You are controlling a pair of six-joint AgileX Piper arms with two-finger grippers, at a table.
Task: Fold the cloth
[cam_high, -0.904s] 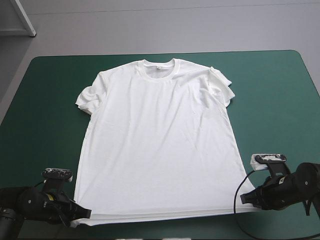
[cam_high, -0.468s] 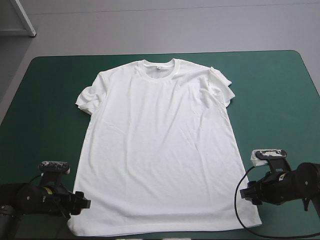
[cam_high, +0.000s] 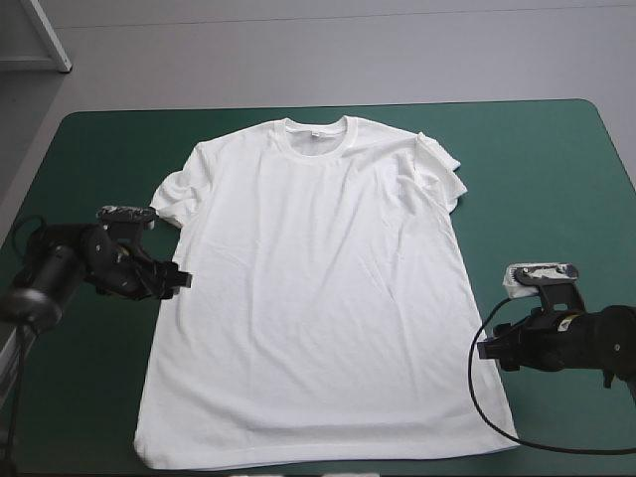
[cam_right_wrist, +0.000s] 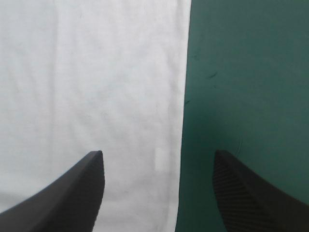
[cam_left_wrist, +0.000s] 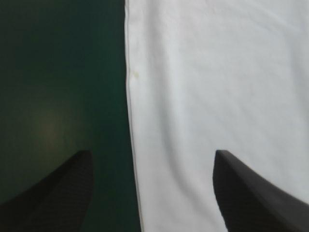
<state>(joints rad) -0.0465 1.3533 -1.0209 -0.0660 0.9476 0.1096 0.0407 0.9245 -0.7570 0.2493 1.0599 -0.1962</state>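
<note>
The white T-shirt [cam_high: 313, 288] lies spread flat on the table, collar toward the far edge and hem close to the near edge. My left gripper [cam_high: 182, 278] stands open at the shirt's left side seam, a little below the left sleeve. In the left wrist view the left gripper [cam_left_wrist: 152, 152] straddles that seam, one finger over the T-shirt [cam_left_wrist: 217, 87] and one over bare cover. My right gripper [cam_high: 485, 350] is open at the right side seam, above the hem corner. The right wrist view shows the right gripper [cam_right_wrist: 158, 152] straddling the edge of the T-shirt [cam_right_wrist: 87, 72] the same way.
Bare teal-green cover [cam_high: 556, 179] lies on both sides of the shirt and beyond the collar. It also shows beside the seam under the left gripper [cam_left_wrist: 58, 72] and under the right gripper [cam_right_wrist: 251, 72]. The hem lies very near the table's front edge.
Earlier both grippers were at the hem corners. The hem has been drawn toward the front edge and let go. The left gripper moved far up the left seam; the right shifted slightly away from the hem.
</note>
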